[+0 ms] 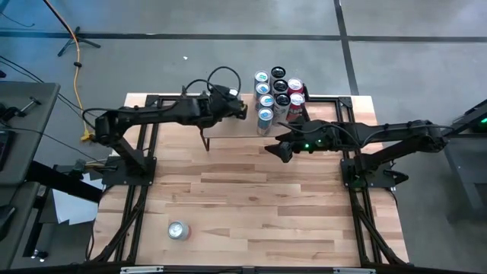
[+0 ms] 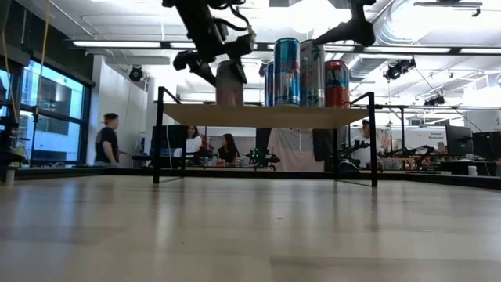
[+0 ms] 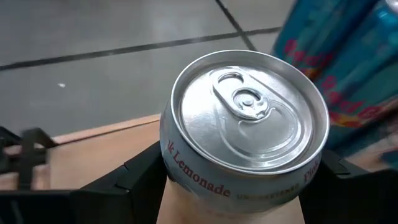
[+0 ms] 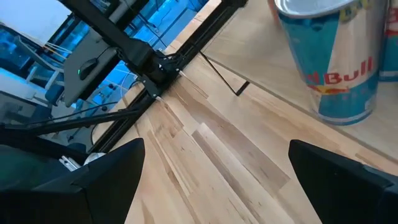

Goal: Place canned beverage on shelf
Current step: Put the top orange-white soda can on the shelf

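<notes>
a wooden table [image 1: 251,190] seen from above, with two dark robot arms reaching toward its far edge. there a low shelf [image 2: 266,116], a light wood plank on thin black legs, carries a cluster of upright cans [image 1: 278,93], blue, dark and red, at its right end.

the left gripper [image 1: 242,109] sits over the shelf just left of that cluster. between its fingers [image 3: 140,171] stands a pale can [image 3: 245,134] with a silver top and the word "lemonade" on its side. the fingers lie along both sides of the can; whether they press on it or stand slightly apart cannot be told. in the low view the can [image 2: 229,83] stands upright with its base on the shelf top, beside the tall blue cans [image 2: 286,72].

the right gripper [image 1: 278,150] hangs over the table just in front of the shelf's right end, its fingers spread wide and holding nothing.

another silver can [image 1: 177,230] lies on the table near its front edge, well apart from the shelf.

beyond the table, people [image 2: 107,139] are visible in the room.
</notes>
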`<control>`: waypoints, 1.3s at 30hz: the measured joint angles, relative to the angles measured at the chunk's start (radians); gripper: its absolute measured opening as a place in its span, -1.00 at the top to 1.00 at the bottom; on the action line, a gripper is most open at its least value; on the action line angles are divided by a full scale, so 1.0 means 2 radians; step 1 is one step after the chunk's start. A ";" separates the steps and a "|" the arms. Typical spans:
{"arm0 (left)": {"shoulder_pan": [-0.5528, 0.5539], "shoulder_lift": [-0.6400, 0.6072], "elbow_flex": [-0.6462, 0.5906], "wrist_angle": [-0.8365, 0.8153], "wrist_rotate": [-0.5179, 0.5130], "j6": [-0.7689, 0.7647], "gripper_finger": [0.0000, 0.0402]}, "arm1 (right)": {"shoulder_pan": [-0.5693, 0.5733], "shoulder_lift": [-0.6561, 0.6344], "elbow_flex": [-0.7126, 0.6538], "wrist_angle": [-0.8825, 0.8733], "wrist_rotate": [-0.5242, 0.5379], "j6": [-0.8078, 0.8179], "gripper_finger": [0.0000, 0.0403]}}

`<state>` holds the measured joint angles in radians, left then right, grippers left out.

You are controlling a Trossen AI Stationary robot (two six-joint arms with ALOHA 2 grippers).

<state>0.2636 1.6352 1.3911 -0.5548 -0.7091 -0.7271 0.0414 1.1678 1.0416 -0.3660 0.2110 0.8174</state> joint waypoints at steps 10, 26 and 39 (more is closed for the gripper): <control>-0.026 0.011 0.000 0.031 -0.011 -0.020 -0.24 | 0.000 -0.006 0.000 -0.006 0.000 -0.016 -0.91; -0.019 0.008 -0.001 0.043 -0.013 0.041 -0.35 | 0.000 -0.006 0.000 -0.006 0.000 -0.017 -0.91; -0.017 0.006 -0.001 0.047 -0.005 0.037 -0.69 | 0.000 -0.006 0.000 -0.006 0.000 -0.015 -0.91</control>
<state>0.2298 1.6466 1.3895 -0.4618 -0.7183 -0.6528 0.0414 1.1553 1.0416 -0.3775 0.2105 0.7877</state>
